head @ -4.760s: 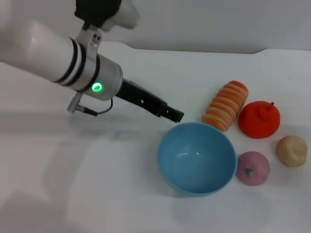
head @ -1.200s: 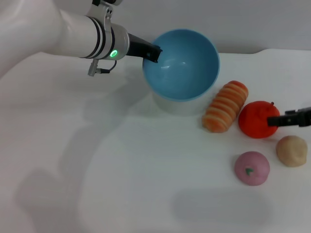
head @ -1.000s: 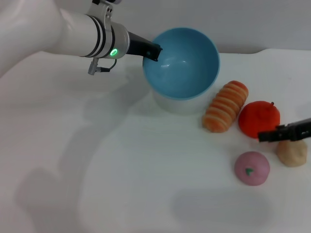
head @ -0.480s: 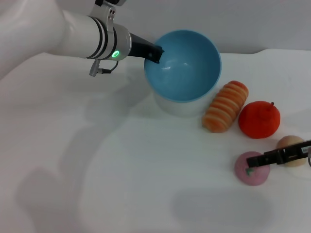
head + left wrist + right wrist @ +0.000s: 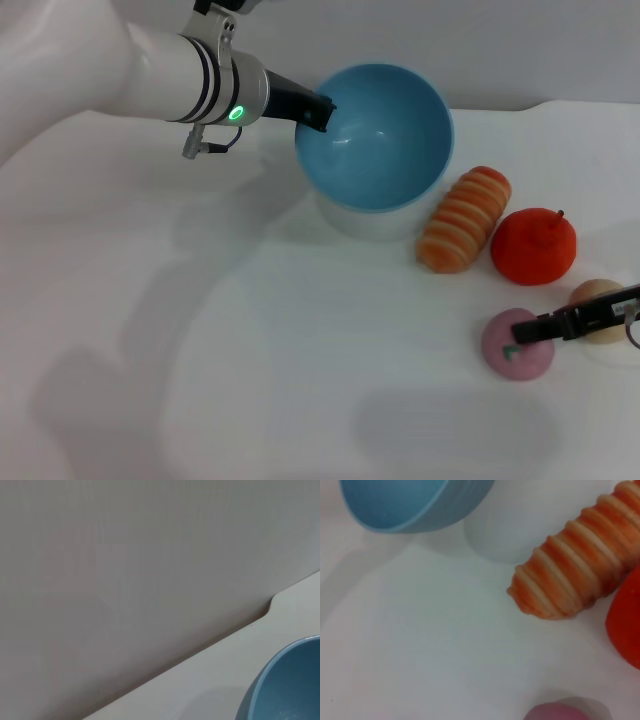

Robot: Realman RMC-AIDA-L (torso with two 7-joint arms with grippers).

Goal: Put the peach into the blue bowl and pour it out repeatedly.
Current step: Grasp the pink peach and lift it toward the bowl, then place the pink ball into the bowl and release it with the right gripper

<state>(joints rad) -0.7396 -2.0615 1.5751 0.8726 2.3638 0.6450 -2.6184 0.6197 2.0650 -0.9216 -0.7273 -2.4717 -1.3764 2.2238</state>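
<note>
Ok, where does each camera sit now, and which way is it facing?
Head: looks forward and down at the table; left pincer holds the blue bowl raised and tilted, right pincer at the peach.
Left wrist: faces the back wall and the bowl's rim; no arm shows.
Right wrist: looks down on the striped orange toy, bowl and peach top; no arm shows.
Shared: all three see the bowl.
</note>
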